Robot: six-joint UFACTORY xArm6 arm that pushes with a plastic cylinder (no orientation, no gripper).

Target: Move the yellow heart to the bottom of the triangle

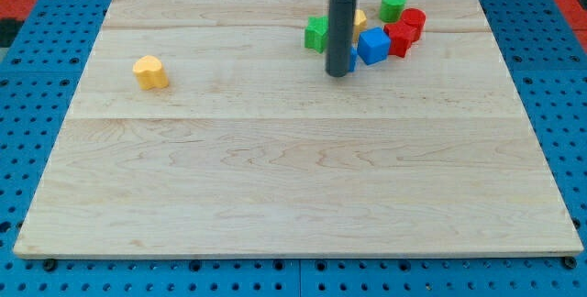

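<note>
The yellow heart [149,71] is lying alone at the view's left, well apart from the other blocks. My tip [338,73] is standing at the view's top, just beside the green block [316,34] and the blue block [373,46]; it is a bare rod, so nothing is being held. I cannot make out which block is the triangle. I judge the approach is not yet begun: the tip must travel left to the heart's far side, then push it rightward.
</note>
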